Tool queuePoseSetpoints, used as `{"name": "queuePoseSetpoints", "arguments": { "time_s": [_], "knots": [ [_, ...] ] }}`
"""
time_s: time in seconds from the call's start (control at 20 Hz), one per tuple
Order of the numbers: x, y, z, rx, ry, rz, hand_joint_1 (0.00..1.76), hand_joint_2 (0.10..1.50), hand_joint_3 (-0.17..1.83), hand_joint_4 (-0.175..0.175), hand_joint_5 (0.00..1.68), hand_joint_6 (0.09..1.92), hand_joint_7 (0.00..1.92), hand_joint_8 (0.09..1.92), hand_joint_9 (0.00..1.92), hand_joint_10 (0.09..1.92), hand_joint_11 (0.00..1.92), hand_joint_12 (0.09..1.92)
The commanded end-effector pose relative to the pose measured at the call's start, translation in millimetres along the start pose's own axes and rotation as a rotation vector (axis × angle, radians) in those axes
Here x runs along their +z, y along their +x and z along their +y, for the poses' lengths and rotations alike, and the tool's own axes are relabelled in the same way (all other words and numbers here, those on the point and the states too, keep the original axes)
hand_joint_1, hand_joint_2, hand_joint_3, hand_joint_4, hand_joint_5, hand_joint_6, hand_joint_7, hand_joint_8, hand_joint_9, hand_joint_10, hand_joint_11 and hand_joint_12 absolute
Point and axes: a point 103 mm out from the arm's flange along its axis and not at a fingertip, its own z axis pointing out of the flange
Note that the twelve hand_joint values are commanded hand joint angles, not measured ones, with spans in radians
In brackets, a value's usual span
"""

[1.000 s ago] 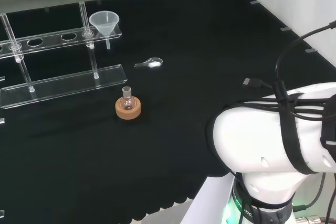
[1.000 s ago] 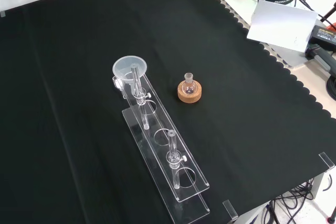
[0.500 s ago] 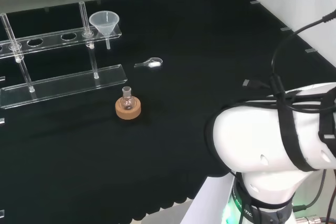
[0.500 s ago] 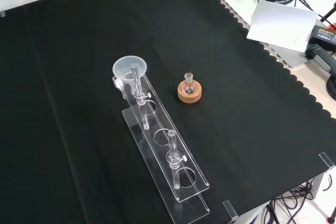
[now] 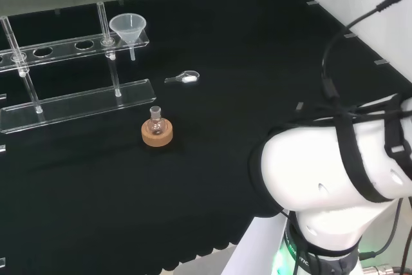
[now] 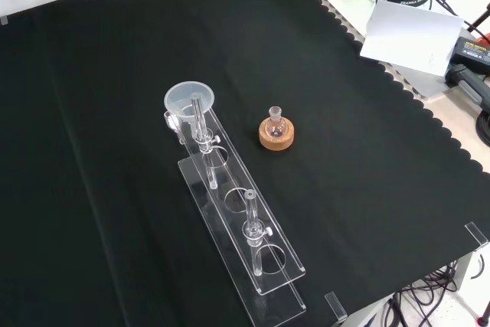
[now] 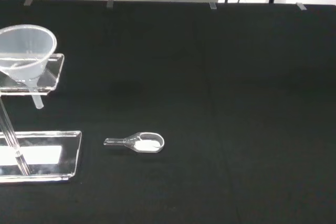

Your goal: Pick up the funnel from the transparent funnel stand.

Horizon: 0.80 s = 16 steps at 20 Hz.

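Funnel position: the clear plastic cone-shaped funnel sits upright in the end hole of the transparent acrylic funnel stand, its spout hanging down through the upper shelf. In the front view you see the same funnel at the far end of the stand; in the wrist view the funnel rests on the shelf's last section, with the stand base plate below it.

Hand state: you cannot tell from these views whether the hand is open or closed, though part of it is visible at the top edge of the head view. Places relative to the hand can therefore be given. You can use the white robot arm link at the right of the head view as a reference too: the funnel stands well apart from it, to the far left.

Other ware on the black cloth:
- A small clear glass flask stands upright in a round cork ring, near the stand's base plate and apart from it.
- A small clear scoop holding a white substance lies flat on the cloth, between the funnel and the flask in the head view, touching neither.
- Two clear upright rods carry the stand's upper shelf.
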Motion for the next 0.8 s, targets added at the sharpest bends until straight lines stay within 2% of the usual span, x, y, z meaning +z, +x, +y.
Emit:
{"name": "queuePoseSetpoints", "arguments": {
  "time_s": [0.05,0.15,0.25,0.45,0.65,0.8],
  "knots": [
    [12.2,15.2,43.3,-0.052,0.016,-0.022,0.12,1.18,0.35,0.021,0.19,0.09,0.02,0.41,0.11,0.63,0.05,1.37],
    [16.7,22.1,60.2,-0.088,0.007,-0.024,0.17,1.14,0.33,0.015,0.21,0.09,0.05,0.43,0.13,0.64,0.04,1.37],
    [22.2,31.4,78.5,-0.114,0.027,-0.023,0.22,1.10,0.31,0.009,0.23,0.09,0.09,0.46,0.16,0.65,0.04,1.38],
    [36.7,53.8,112.2,-0.153,0.119,-0.027,0.34,1.01,0.30,0.003,0.24,0.09,0.10,0.50,0.16,0.66,0.02,1.40],
    [50.7,79.2,131.4,-0.207,0.161,-0.042,0.42,0.93,0.31,0.002,0.22,0.09,0.04,0.53,0.11,0.68,0.00,1.39],
    [58.9,93.4,140.4,-0.239,0.194,-0.028,0.46,0.89,0.31,0.001,0.20,0.09,0.01,0.53,0.09,0.69,0.00,1.40]
  ]
}}
